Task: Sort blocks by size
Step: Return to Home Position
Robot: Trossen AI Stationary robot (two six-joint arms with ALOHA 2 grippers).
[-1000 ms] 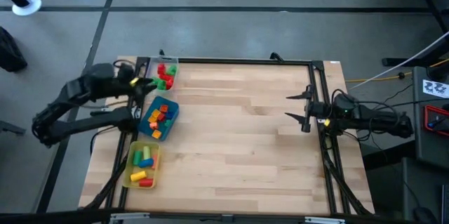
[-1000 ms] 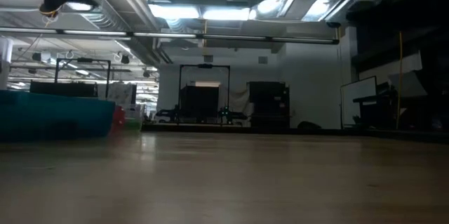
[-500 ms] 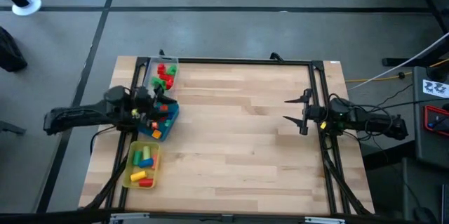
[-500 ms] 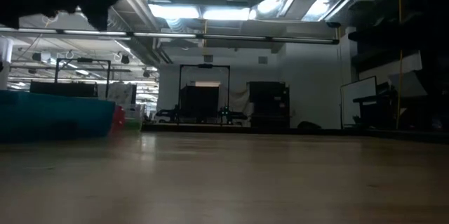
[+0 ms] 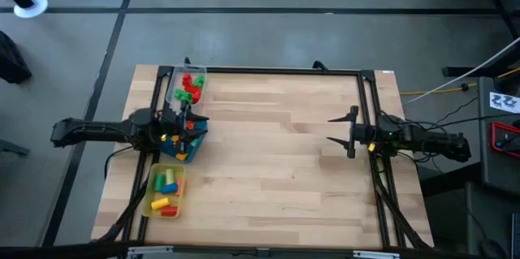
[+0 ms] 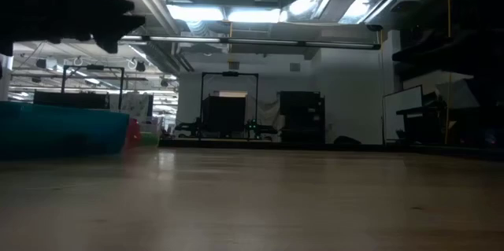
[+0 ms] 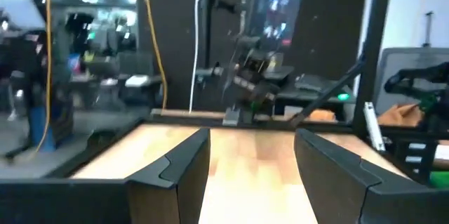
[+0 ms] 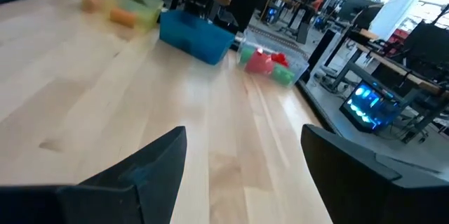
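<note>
Wooden table [image 5: 276, 170] | blocks [image 5: 189, 86] lie in clear tray [image 5: 203, 76], blue tray [image 5: 180, 158] and yellow tray [image 5: 184, 190] at left edge | left gripper [image 5: 191, 123], spread and empty, has swung from clear to blue tray | right gripper [image 5: 348, 133] wide at right edge | sorting apparently unfinished.

Blue tray [image 5: 185, 157] half hidden, views cut and blurred
From above, the left gripper [image 5: 193, 123] covers part of it, and the blocks [image 5: 192, 85] are too small to count their studs. In the low view the tray runs off the left edge, and the left arm [image 6: 55, 3] is a dark shape cut by the top edge. The left wrist view is blurred; in the right wrist view the tray's wall hides its contents.
</note>
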